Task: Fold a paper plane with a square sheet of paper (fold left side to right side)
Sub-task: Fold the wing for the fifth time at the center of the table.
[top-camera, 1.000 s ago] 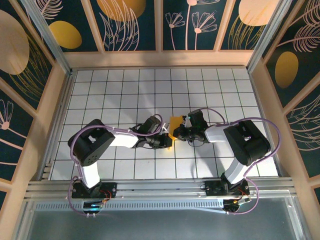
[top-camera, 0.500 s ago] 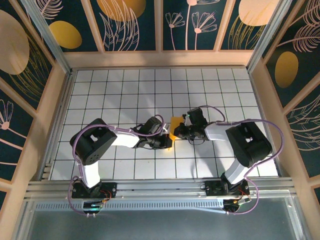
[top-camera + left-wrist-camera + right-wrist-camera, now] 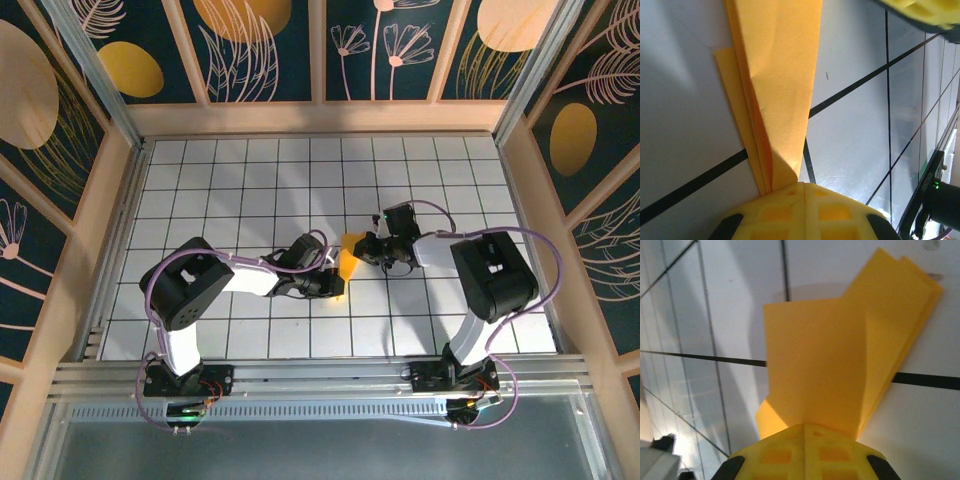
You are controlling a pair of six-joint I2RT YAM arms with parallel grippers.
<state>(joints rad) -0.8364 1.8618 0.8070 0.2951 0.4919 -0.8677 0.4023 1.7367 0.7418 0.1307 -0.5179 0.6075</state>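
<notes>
While the left hand (image 3: 338, 288) is clenched on the narrow end of the folded paper (image 3: 349, 262), it is held low over the white surface (image 3: 250, 180) — its wider end is pinched in the clenched right hand (image 3: 368, 250).

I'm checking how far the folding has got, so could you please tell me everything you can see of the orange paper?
The paper is thin, plain orange-yellow and folded into several stacked layers with sharp creases. It is held up near the middle of the white tiled table, between the two arms. The left hand is shut on its narrow, tapered end. The right hand is shut on a wider flap that bends away from the layers beneath. Whether the rest lies flat on the table cannot be told.
</notes>
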